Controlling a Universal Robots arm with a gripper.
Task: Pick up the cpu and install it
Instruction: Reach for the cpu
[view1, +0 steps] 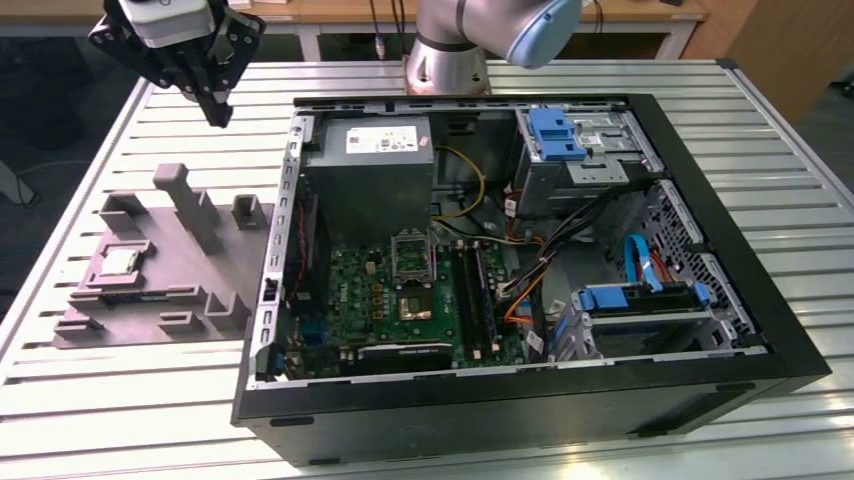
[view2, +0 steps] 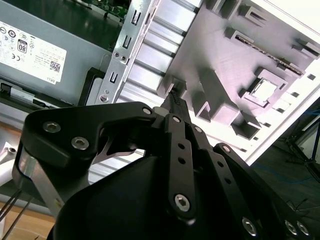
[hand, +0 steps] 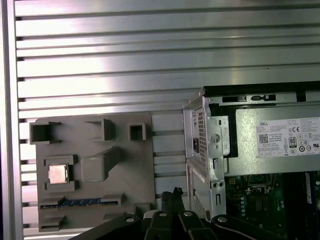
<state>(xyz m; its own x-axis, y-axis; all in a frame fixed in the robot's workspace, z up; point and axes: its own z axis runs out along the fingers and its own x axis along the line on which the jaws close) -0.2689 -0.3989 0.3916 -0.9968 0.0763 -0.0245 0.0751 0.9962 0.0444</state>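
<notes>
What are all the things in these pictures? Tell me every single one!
cpu: one, silvery, lying in a pocket of the tray.
tray: one, grey, on the table, at the exterior view's left of the case.
computer case: one, black, open, on the table.
power supply box: one, grey with a white label, inside the case.
motherboard: one, green, inside the case.
socket: one, silver-framed, on the motherboard.
drive brackets: two, blue, in the case at the exterior view's right.
table: one, silver slats, under everything.
arm: one, silver and blue, at the table's far edge.
tool: one, black, shut and empty, in the air beyond the tray.
</notes>
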